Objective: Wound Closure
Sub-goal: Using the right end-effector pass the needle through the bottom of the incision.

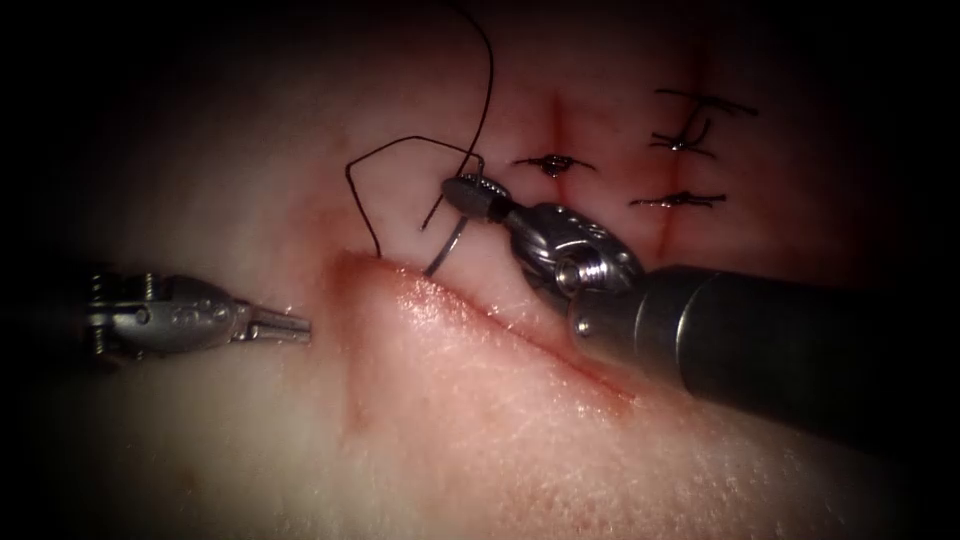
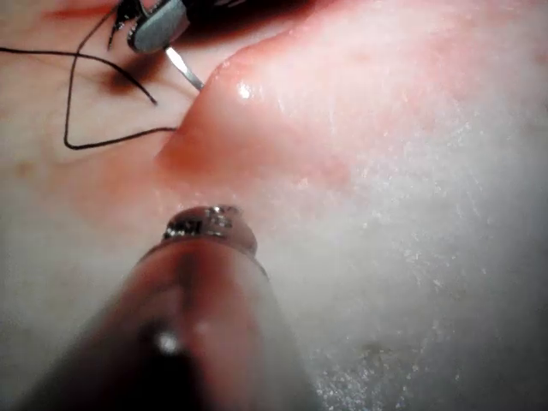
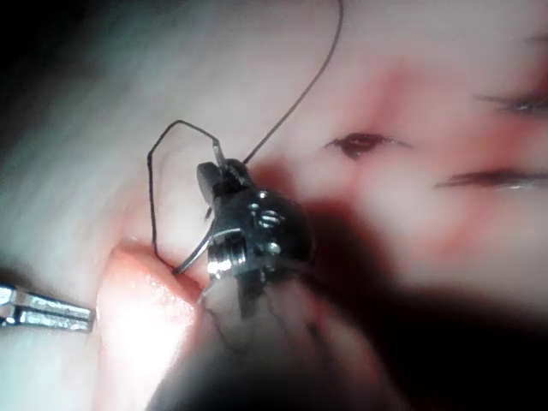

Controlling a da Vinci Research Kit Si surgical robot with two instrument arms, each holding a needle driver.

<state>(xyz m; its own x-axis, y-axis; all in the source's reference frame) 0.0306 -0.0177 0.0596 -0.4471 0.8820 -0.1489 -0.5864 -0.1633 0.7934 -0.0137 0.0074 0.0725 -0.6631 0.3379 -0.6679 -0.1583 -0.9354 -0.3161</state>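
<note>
Now we see the right end effector (image 1: 470, 193) pinching the curved needle (image 1: 447, 250) near its upper end, its tip in the tissue (image 1: 480, 420) at the cut (image 1: 480, 305), while the left end effector (image 1: 285, 326), pressed together and holding nothing, lies well left.

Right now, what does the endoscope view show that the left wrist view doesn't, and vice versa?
Endoscope view: finished stitches off to the right, and the left tool shut, holding nothing, left of the cut. Left wrist view: that tool from behind, close up. Both: the right tool shut on the needle near its tail, the needle's tip meeting the tissue at the cut's edge, and the thread.
</note>
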